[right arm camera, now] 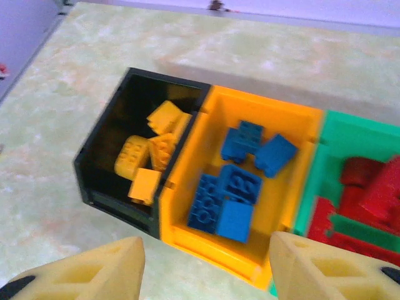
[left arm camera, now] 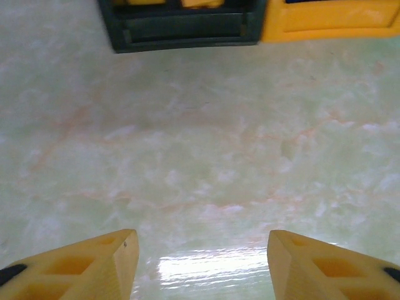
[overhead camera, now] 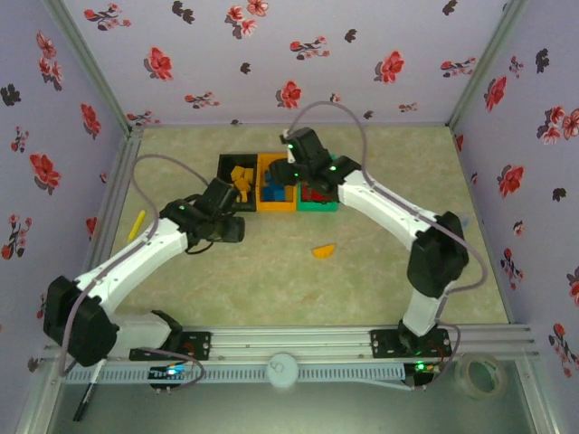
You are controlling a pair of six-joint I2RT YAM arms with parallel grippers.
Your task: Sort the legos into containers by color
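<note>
Three joined containers stand at the table's middle back. The black bin [right arm camera: 100,142] holds yellow legos [right arm camera: 150,153], the orange bin [right arm camera: 212,245] holds blue legos [right arm camera: 234,194], and the green bin [right arm camera: 350,125] holds red legos [right arm camera: 369,187]. My right gripper [right arm camera: 206,262] hovers over the orange bin's near wall, open, with nothing between its fingers. My left gripper [left arm camera: 203,250] stands open and empty over bare table just in front of the black bin [left arm camera: 181,28] and the orange bin [left arm camera: 331,22]. A yellow-orange piece [overhead camera: 323,250] lies alone on the table, nearer than the bins.
A thin yellow stick [overhead camera: 137,224] lies by the left wall. A tape roll [overhead camera: 478,375], a white disc [overhead camera: 282,369] and a pen [overhead camera: 83,402] sit by the front rail. Flowered walls close in three sides.
</note>
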